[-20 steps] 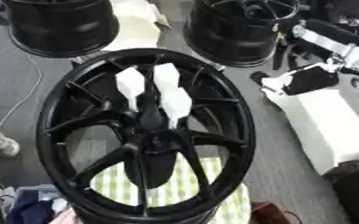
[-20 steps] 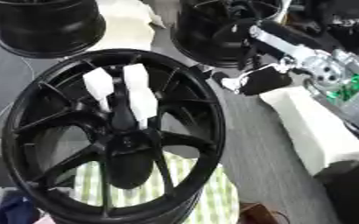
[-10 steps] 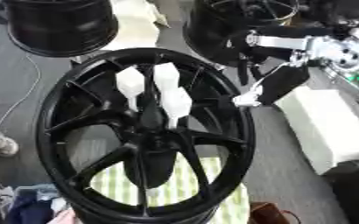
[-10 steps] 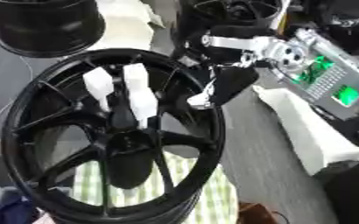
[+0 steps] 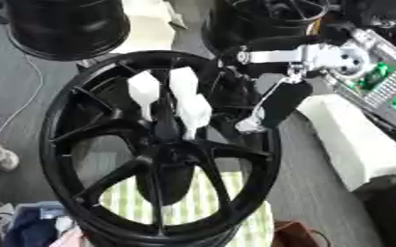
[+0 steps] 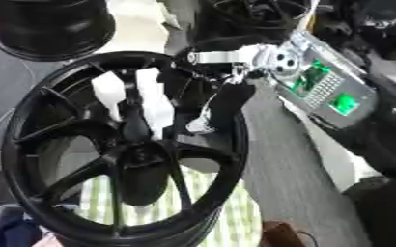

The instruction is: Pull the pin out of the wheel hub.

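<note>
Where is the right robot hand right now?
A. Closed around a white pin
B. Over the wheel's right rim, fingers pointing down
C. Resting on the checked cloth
B: the right robot hand hangs over the right rim of the wheel, clear of the white pins.

wheel (image 5: pixel 108 111): centre of the view, lying over a cloth (image 5: pixel 193 202) that shows through its lower spokes
pins (image 5: pixel 180 99): three, standing in the wheel's upper half, just above the hub (image 5: pixel 172 154)
right hand (image 5: pixel 273 108): over the wheel's right rim, just right of the pins
other wheels: behind, one far left (image 5: pixel 62 24), one far right (image 5: pixel 269 19)
block (image 5: pixel 362 144): right of the wheel
</note>
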You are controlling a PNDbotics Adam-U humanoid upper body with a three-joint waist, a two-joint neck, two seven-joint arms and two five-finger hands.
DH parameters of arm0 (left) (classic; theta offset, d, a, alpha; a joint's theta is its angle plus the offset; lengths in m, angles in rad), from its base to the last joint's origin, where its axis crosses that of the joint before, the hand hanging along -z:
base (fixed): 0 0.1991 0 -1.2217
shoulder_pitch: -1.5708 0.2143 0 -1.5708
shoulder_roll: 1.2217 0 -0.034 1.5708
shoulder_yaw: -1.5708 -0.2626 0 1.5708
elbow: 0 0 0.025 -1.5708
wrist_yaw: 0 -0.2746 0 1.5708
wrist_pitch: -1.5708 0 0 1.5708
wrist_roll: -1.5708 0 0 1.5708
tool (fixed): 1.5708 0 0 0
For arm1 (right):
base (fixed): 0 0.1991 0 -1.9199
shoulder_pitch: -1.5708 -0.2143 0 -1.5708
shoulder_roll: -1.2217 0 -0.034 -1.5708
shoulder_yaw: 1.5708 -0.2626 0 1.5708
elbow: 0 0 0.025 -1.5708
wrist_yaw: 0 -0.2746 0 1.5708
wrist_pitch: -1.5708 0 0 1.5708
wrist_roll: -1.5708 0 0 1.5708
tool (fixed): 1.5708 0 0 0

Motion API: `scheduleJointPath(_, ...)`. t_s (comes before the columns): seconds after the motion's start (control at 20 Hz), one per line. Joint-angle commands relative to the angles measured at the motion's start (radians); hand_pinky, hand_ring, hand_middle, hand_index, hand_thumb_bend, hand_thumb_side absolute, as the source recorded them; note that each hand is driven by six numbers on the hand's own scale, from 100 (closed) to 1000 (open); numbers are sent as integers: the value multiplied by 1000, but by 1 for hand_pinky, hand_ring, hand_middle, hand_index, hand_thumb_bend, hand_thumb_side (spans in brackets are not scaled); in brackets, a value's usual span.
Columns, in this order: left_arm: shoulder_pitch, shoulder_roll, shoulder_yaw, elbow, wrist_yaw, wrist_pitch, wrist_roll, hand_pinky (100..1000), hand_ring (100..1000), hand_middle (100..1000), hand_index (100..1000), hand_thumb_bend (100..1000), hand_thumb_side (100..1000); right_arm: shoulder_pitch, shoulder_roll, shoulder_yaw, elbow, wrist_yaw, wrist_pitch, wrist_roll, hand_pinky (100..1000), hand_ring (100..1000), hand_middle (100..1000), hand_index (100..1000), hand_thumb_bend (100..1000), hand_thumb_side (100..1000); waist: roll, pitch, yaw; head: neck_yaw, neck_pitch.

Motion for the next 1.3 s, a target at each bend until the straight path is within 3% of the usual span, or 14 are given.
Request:
scheduleJointPath(0.05, -12, 13, 3, -12, 7, 4, 1, 606, 697, 637, 874, 100, 719, -25, -3, -8, -6, 49, 61, 69, 507, 533, 933, 911, 406, 210, 6, -13, 2, -6, -4)
scheduleJointPath(0.75, -11, 10, 1, -12, 10, 4, -2, 606, 696, 637, 875, 100, 721, -65, 80, 23, 162, 128, 47, 90, 509, 520, 900, 911, 397, 219, 9, -10, 10, -13, -3)
scheduleJointPath(1.3, -9, 8, 2, -12, 9, 5, -3, 606, 697, 638, 875, 100, 722, -69, 88, 27, 171, 147, 35, 101, 512, 510, 858, 898, 397, 220, 10, -13, 9, -13, -3)
